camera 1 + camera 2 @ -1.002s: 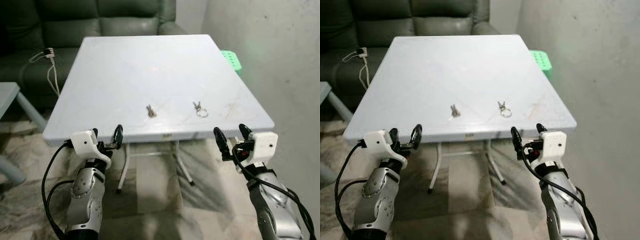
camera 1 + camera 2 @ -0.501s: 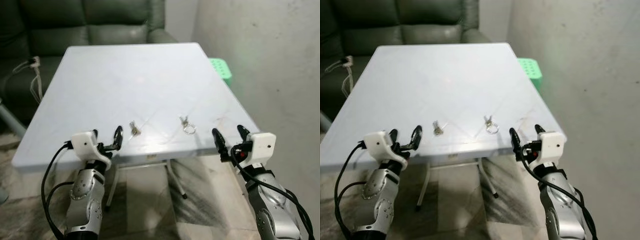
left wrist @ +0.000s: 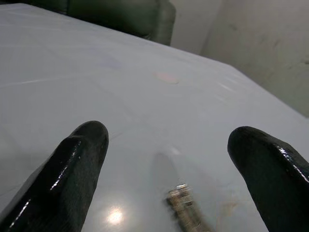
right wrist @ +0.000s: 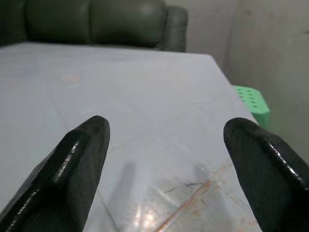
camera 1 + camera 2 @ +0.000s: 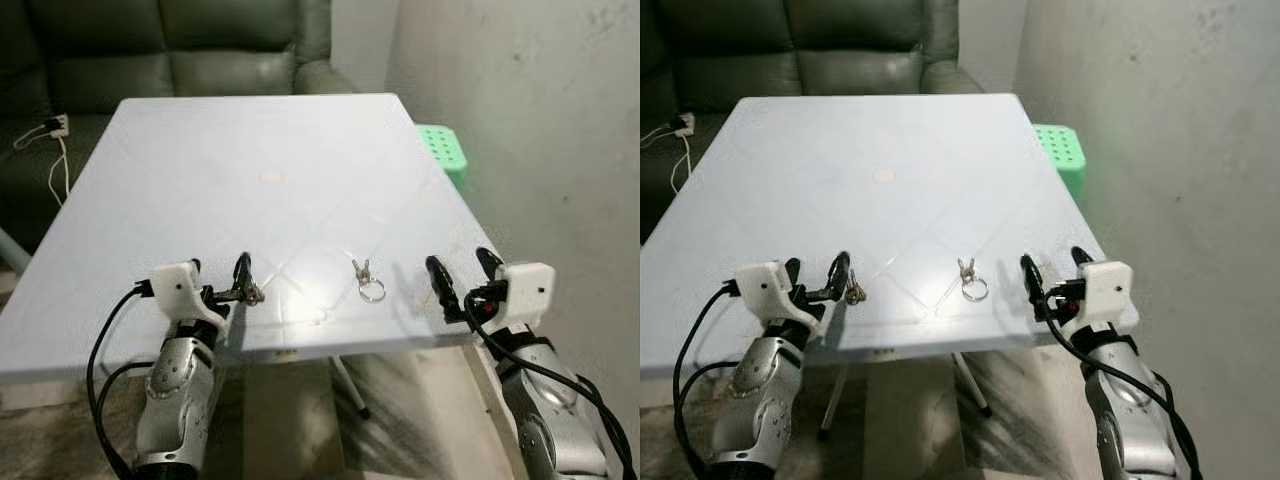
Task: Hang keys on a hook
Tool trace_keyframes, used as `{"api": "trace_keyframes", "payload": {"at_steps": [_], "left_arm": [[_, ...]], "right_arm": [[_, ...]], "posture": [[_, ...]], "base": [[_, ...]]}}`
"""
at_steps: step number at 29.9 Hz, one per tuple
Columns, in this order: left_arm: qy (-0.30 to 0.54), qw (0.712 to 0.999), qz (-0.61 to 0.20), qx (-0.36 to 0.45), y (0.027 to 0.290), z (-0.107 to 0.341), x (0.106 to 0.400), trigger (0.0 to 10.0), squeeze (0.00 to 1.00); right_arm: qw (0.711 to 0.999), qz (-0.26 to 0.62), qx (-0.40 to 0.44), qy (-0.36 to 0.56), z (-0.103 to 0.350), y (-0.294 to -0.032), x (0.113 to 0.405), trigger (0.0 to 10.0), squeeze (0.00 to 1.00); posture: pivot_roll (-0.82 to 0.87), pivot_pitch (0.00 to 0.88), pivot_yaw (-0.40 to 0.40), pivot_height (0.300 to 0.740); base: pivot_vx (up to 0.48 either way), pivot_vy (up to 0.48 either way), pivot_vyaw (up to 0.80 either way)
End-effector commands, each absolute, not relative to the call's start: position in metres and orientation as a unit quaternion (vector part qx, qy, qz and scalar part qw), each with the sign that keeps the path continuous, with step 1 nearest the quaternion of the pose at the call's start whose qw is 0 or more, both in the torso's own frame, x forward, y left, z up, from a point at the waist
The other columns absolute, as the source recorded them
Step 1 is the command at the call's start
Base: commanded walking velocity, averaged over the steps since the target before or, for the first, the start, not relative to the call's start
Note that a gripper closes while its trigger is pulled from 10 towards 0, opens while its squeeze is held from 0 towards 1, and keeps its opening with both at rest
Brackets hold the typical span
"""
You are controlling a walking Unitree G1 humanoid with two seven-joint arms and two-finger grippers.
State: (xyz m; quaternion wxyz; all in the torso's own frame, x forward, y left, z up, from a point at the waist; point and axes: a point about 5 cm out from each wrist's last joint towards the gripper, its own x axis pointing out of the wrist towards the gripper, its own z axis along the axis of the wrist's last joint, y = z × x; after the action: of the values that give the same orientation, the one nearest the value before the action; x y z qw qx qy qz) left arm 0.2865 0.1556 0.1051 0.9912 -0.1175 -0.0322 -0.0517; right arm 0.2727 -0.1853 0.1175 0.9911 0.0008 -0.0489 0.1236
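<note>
Two sets of keys lie near the front edge of the pale table [image 5: 250, 140]. A small key [image 5: 255, 293] rests just off the tip of my left gripper [image 5: 218, 272], which is open and low over the table edge. The left wrist view has this key [image 3: 186, 205] blurred between the black fingers [image 3: 77, 169]. A key on a metal ring [image 5: 368, 283] lies in the middle, between the two arms. My right gripper [image 5: 460, 268] is open too, hovering at the table's front right corner, a short way right of the ringed key. Nothing is held.
A green plastic stool [image 5: 443, 152] stands by the table's right side against the grey wall [image 5: 540, 120]. A dark green sofa [image 5: 200, 45] is behind the table. A white charger and cable [image 5: 48, 135] lie at the far left. A faint pink spot [image 5: 270, 176] marks the tabletop.
The camera has come closer to the table, which now fills more of the view. Both grippers, earlier short of the front edge, now reach over it, the left one beside the small key.
</note>
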Motion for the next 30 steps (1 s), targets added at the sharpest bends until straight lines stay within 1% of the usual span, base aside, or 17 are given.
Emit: {"api": "trace_keyframes", "payload": {"at_steps": [1,5,8,17,27,30], "left_arm": [[-0.036,0.991,-0.082,-0.102,0.145,0.108,0.284,10.0,0.0],[-0.04,0.99,-0.099,-0.096,0.139,0.112,0.281,10.0,0.0],[-0.039,0.988,-0.122,-0.087,0.13,0.114,0.276,10.0,0.0],[-0.033,0.985,-0.144,-0.094,0.116,0.113,0.265,10.0,0.0],[-0.028,0.982,-0.164,-0.094,0.104,0.113,0.257,10.0,0.0],[-0.026,0.98,-0.169,-0.098,0.101,0.113,0.256,10.0,0.0]], "right_arm": [[0.99,0.133,-0.016,-0.044,0.116,-0.189,0.274,10.0,0.0],[0.987,0.15,-0.028,-0.047,0.118,-0.188,0.28,10.0,0.0],[0.982,0.179,-0.037,-0.044,0.118,-0.185,0.291,10.0,0.0],[0.97,0.234,-0.051,-0.045,0.118,-0.172,0.303,10.0,0.0],[0.961,0.268,-0.055,-0.045,0.115,-0.161,0.314,10.0,0.0],[0.95,0.301,-0.07,-0.04,0.11,-0.153,0.315,10.0,0.0]], "posture": [[-0.03,0.083,-0.06,0.74],[-0.02,0.091,-0.059,0.74],[-0.01,0.095,-0.061,0.74],[0.0,0.103,-0.066,0.74],[0.0,0.105,-0.069,0.74],[0.01,0.103,-0.073,0.74]], "base": [[0.0,0.0,0.0],[0.0,0.0,0.0],[0.0,0.0,0.0],[0.0,0.0,0.0],[0.0,0.0,0.0],[0.0,0.0,0.0]]}}
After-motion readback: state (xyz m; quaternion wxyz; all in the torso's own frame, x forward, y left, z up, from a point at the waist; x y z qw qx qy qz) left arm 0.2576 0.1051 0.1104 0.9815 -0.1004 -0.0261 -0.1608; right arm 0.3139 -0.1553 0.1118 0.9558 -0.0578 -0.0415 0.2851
